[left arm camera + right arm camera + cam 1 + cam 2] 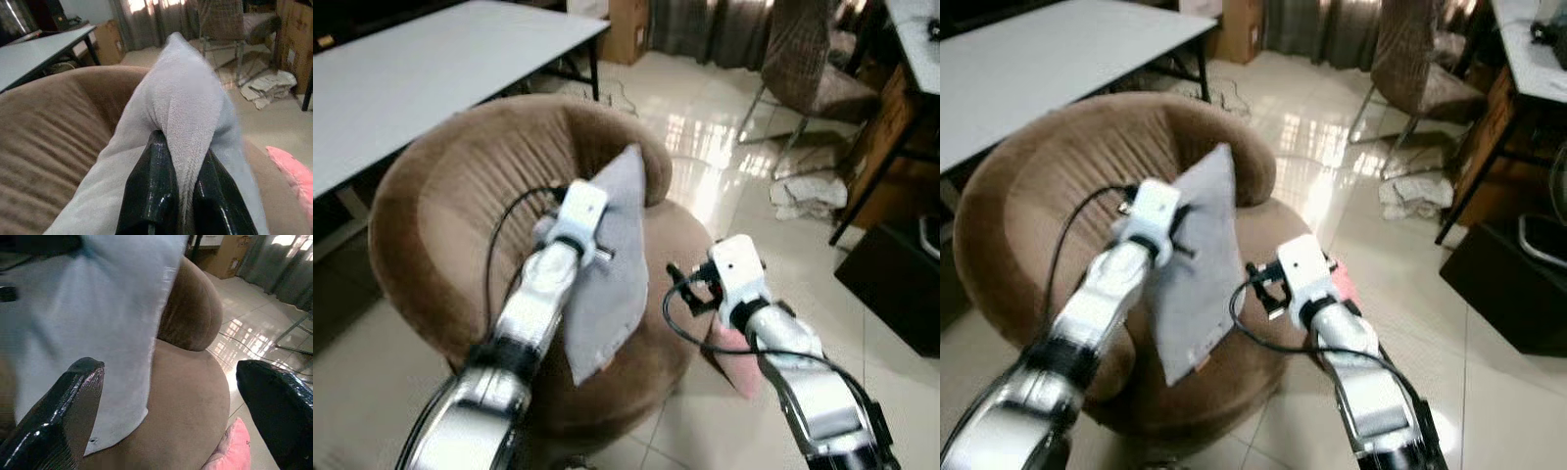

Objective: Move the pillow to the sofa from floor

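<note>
A grey pillow point(619, 262) hangs upright over the seat of a round brown sofa point(440, 215), its top corner near the backrest. My left gripper point(182, 147) is shut on a fold of the pillow, the fabric pinched between both black fingers point(155, 171). My right gripper point(168, 372) stands open just right of the pillow's lower edge, above the sofa seat, holding nothing. A pink pillow point(732, 354) lies on the tiled floor against the sofa's right side, partly hidden behind my right arm.
A white table point(431, 69) stands behind the sofa at the left. A chair point(813, 69) and a crumpled cloth point(808, 194) sit on the glossy floor at the back right. A white-topped desk point(881, 166) and a black box point(896, 284) stand to the right.
</note>
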### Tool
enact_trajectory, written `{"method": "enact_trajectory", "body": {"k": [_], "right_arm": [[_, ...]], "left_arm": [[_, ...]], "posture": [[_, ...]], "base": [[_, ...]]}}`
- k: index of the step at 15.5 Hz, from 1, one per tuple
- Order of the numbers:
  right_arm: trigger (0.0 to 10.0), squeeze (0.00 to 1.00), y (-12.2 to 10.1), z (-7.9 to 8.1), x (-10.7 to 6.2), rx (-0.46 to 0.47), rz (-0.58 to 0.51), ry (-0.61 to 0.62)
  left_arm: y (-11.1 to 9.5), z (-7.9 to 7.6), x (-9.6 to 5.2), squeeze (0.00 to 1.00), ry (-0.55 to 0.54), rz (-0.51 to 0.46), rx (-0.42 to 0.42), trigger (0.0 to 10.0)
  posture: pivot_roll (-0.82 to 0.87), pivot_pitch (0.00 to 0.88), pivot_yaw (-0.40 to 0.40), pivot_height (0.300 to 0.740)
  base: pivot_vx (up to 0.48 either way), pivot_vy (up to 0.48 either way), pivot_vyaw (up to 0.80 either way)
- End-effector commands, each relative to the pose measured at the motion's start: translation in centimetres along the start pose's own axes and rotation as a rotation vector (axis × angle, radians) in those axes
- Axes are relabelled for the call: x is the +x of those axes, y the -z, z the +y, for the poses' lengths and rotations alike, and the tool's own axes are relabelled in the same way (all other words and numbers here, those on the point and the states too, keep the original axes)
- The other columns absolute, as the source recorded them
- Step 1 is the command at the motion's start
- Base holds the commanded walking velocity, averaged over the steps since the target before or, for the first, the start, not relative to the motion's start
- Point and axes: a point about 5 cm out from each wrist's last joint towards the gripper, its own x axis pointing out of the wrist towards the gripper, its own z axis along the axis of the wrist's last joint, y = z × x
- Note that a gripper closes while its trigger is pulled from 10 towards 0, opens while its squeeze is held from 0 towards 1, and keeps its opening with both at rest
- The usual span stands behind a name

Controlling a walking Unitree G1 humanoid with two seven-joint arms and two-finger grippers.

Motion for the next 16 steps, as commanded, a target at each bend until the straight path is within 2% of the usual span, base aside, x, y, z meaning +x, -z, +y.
{"method": "enact_trajectory", "body": {"k": [1, 3, 5, 6, 7, 8, 9, 10, 11, 13, 15, 16], "right_arm": [[10.0, 0.0, 0.0, -0.2, -0.3, -0.009, 0.001, 0.015], [10.0, 0.0, 0.2, 0.1, -0.6, -0.016, 0.01, -0.01], [10.0, 0.0, 0.4, 1.0, -1.1, -0.019, 0.013, -0.093], [10.0, 0.0, 0.4, 1.1, -1.2, -0.024, 0.014, -0.109], [10.0, 0.0, 0.7, 1.6, -1.8, -0.033, 0.028, -0.195], [10.0, 0.0, 0.9, 1.7, -2.1, -0.039, 0.038, -0.239], [10.0, 0.0, 1.1, 1.8, -2.8, -0.069, 0.045, -0.313], [10.0, 0.0, 1.3, 1.8, -3.6, -0.086, 0.047, -0.382], [10.0, 0.0, 1.3, 1.8, -3.8, -0.09, 0.047, -0.389], [10.0, 0.0, 1.5, 1.9, -4.1, -0.103, 0.058, -0.42], [10.0, 0.0, 1.5, 1.8, -3.7, -0.116, 0.061, -0.422], [10.0, 0.0, 1.4, 1.7, -3.5, -0.124, 0.056, -0.419]], "left_arm": [[-1.3, 0.3, 0.9, 0.0, -0.032, -0.036, -0.013, 10.0], [-0.8, 1.1, 1.9, 0.0, -0.158, 0.053, 0.051, 10.0], [0.7, 3.0, 2.0, 0.0, -0.294, 0.198, 0.068, 10.0], [0.8, 3.4, 1.9, 0.0, -0.314, 0.215, 0.077, 10.0], [1.8, 5.3, 1.3, 0.02, -0.404, 0.303, 0.14, 10.0], [2.2, 6.4, 0.9, 0.19, -0.458, 0.342, 0.152, 10.0], [2.5, 8.2, 0.3, 1.0, -0.531, 0.378, 0.154, 10.0], [2.5, 10.2, -0.3, 1.0, -0.592, 0.391, 0.161, 10.0], [2.5, 10.4, -0.4, 1.0, -0.603, 0.392, 0.162, 10.0], [2.0, 12.3, -0.9, 1.0, -0.681, 0.387, 0.193, 10.0], [0.9, 14.6, -1.6, 1.0, -0.776, 0.339, 0.241, 10.0], [0.1, 15.2, -1.6, 1.0, -0.782, 0.283, 0.248, 10.0]], "posture": [[-0.07, 0.041, 0.042, 0.74], [-0.1, 0.063, 0.051, 0.74], [-0.13, 0.094, 0.06, 0.74], [-0.13, 0.094, 0.06, 0.74], [-0.15, 0.121, 0.067, 0.74], [-0.15, 0.126, 0.069, 0.74], [-0.16, 0.134, 0.072, 0.74], [-0.17, 0.142, 0.067, 0.74], [-0.17, 0.144, 0.066, 0.74], [-0.16, 0.149, 0.056, 0.74], [-0.15, 0.144, 0.044, 0.74], [-0.14, 0.141, 0.043, 0.74]], "base": [[0.0, 0.0, 0.0], [0.0, 0.0, 0.0], [0.0, 0.0, 0.0], [0.0, 0.0, 0.0], [0.0, 0.0, 0.0], [0.0, 0.0, 0.0], [0.0, 0.0, 0.0], [0.0, 0.0, 0.0], [0.0, 0.0, 0.0], [0.0, 0.0, 0.0], [0.0, 0.0, 0.0], [0.0, 0.0, 0.0]]}}
